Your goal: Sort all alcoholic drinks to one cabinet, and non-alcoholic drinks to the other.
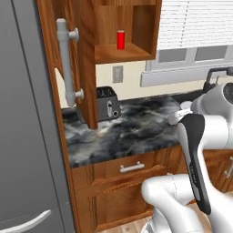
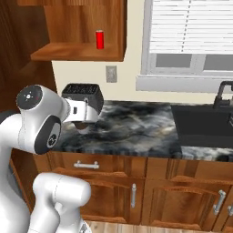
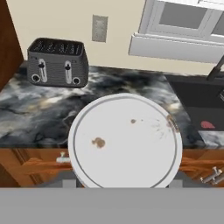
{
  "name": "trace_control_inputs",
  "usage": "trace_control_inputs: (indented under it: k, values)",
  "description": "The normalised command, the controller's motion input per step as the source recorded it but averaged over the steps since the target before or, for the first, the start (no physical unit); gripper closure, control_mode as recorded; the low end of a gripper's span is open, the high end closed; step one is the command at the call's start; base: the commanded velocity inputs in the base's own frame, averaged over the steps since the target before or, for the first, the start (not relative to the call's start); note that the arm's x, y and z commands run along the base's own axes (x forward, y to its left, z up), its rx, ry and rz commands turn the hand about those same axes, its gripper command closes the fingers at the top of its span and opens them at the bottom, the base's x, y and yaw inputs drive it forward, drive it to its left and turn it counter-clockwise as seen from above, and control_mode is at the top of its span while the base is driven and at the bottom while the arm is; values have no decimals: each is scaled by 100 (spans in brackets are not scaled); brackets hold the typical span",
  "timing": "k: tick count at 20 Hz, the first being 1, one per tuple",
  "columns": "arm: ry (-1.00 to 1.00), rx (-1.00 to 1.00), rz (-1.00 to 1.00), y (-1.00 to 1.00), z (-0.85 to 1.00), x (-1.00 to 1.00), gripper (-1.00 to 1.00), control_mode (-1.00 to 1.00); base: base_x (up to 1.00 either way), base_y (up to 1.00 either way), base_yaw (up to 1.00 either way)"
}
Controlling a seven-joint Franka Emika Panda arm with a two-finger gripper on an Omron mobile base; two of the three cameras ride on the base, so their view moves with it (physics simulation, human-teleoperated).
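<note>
Above the toaster (image 1: 108,103), inside the open cabinet (image 1: 123,53), the red can (image 1: 120,39) is already standing; the pale-lidded cup (image 3: 126,140) is being carried over the counter (image 1: 132,129), clamped in the pincer.

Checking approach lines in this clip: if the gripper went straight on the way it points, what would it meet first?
The gripper would first meet the pale-lidded cup it seems to grip, right ahead. Past that is probably the marble counter near its front edge, though depth is unclear.
</note>
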Motion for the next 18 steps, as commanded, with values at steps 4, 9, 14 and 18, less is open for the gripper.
trace_control_inputs:
  k: [4,9,14,18]
  values:
    - [0,0,0,0,0,0,100,100,36,25,0]
    - [0,0,0,0,0,0,100,100,36,26,0]
    - [0,0,0,0,0,0,100,100,34,25,0]
    - [0,0,0,0,0,0,100,100,31,28,0]
